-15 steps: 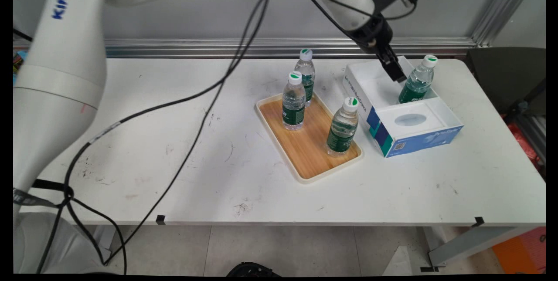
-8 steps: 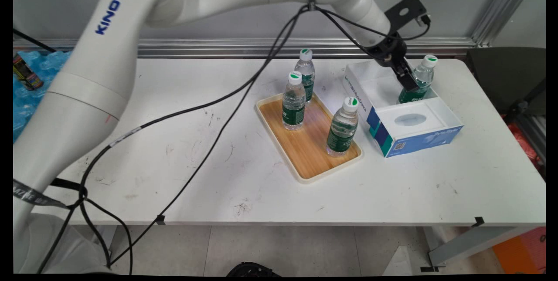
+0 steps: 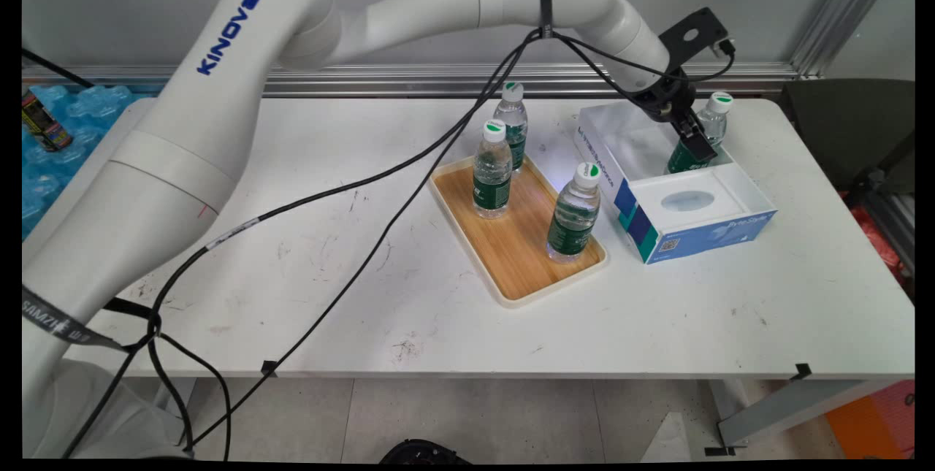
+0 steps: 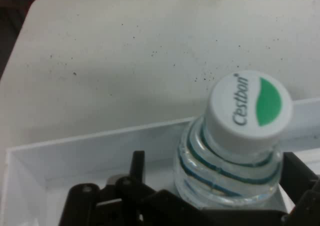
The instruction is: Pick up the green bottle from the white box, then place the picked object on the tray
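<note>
White table [image 3: 365, 164] under a grey wall, nothing fancy. Upper right of frame: gripper [image 3: 700, 146] down inside the open white-and-blue box [image 3: 687, 201], jaws spread either side of the water bottle [image 4: 247, 105] standing in its far corner, not squeezing. Wooden tray [image 3: 511, 237] just left of the box.

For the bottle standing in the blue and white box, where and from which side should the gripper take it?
Grip the bottle in the box on its clear upper body, just under the white cap. It stands upright with the box wall around its base, so only the top is free. Coming from above and the tray side looks best, as the gripper already sits there, fingers either side.
</note>
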Controlling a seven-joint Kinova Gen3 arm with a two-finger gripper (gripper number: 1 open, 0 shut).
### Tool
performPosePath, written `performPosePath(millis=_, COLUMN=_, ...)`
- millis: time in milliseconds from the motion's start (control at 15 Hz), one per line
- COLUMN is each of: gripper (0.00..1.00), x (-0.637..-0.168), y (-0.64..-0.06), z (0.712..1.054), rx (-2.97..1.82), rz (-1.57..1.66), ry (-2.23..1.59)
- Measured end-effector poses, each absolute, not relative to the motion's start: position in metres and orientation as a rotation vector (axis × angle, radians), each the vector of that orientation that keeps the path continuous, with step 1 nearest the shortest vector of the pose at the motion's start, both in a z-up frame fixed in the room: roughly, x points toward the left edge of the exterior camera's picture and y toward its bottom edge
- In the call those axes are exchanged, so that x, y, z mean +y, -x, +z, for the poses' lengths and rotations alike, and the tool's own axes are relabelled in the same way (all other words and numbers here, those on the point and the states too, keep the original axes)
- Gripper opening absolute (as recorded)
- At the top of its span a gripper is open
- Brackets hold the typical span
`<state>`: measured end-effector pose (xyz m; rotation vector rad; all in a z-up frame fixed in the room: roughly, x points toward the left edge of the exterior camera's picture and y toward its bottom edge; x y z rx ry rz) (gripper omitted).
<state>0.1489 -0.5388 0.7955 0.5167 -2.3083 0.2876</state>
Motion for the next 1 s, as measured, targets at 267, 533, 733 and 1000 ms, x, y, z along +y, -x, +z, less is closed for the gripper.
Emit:
performPosePath(millis=267, gripper=0.0, x=-0.544, y=-0.143, z=0.79, rx=-2.301, rz=0.28, ry=-0.518)
performPosePath(millis=533, gripper=0.0, x=-0.546, y=-0.142, z=0.793, rx=-2.296, rz=0.277, ry=-0.516)
performPosePath(millis=733, gripper=0.0, x=-0.544, y=-0.146, z=0.804, rx=-2.292, rz=0.289, ry=-0.5)
performPosePath(millis=1000, gripper=0.0, x=-0.537, y=-0.154, z=0.832, rx=-2.277, rz=0.307, ry=-0.489)
